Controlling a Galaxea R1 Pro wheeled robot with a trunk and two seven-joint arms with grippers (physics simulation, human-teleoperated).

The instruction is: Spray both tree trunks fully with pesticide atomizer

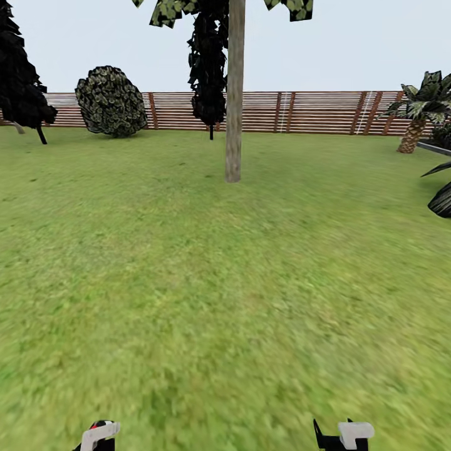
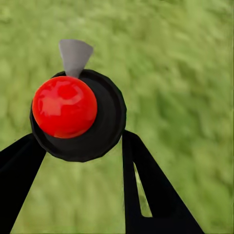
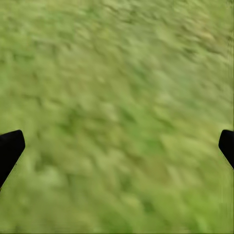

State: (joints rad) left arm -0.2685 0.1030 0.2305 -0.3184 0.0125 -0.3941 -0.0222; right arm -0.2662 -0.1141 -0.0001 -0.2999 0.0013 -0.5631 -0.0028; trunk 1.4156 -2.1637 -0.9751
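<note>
Tools: two; the left tool (image 2: 78,161) and the right tool (image 3: 117,146), both low over the lawn (image 1: 188,300)

Left tool: its two black fingers (image 2: 146,185) are closed against the sides of the pesticide atomizer (image 2: 78,117); the bottle sits between them, its red top (image 2: 64,106) facing the wrist camera and a grey nozzle (image 2: 74,56) jutting from the far rim; in the head view a speck of red shows at this tool (image 1: 99,436)

Right tool: spread wide, one fingertip (image 3: 9,148) at each edge of its wrist view; nothing between them but grass

Tree trunks: one pale grey-brown tree trunk (image 1: 235,94) stands straight ahead of both tools, well apart from them, branchless low down; its crown is cut off by the frame

Other plants: two black-foliaged conifers, one (image 1: 22,75) far ahead to the left tool's side, one (image 1: 208,62) far behind the trunk; one round bush (image 1: 111,101); one palm (image 1: 419,109) far ahead on the right tool's side

Fence: one brown slatted fence (image 1: 313,113) closing the far end of the garden

Containers: one, the atomizer; its contents cannot be seen
</note>
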